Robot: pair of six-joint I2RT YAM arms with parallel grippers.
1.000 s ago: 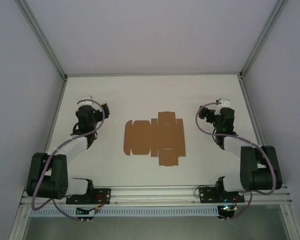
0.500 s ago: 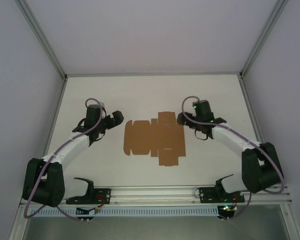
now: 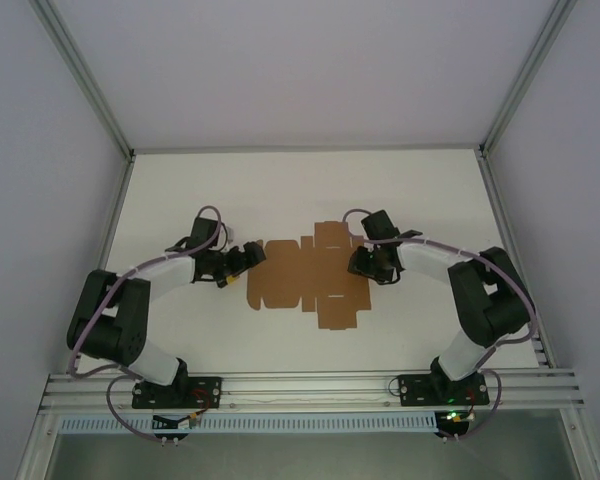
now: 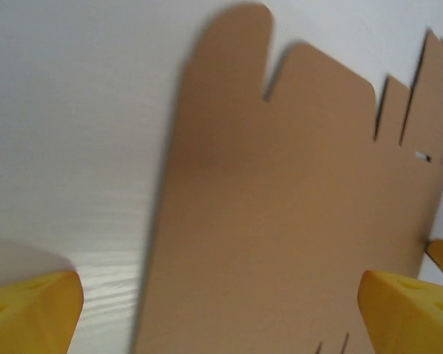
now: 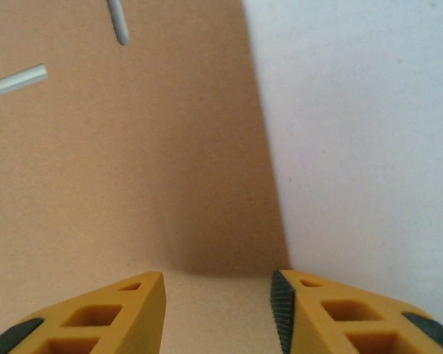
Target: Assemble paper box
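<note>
The paper box is a flat brown die-cut cardboard sheet with flaps and slits, lying mid-table. My left gripper sits low at the sheet's left edge. In the left wrist view it is wide open, one yellow fingertip over the white table and the other over the cardboard. My right gripper is at the sheet's right edge. In the right wrist view it is open, its fingers astride the right border of the cardboard.
The white table is walled in by pale panels and aluminium posts at the back corners. A rail with both arm bases runs along the near edge. Both arms reach inward across the table's middle band.
Both arms have swung inward from the table's sides and come down, the left to the sheet's left edge and the right to its right edge. The sheet has not shifted.
</note>
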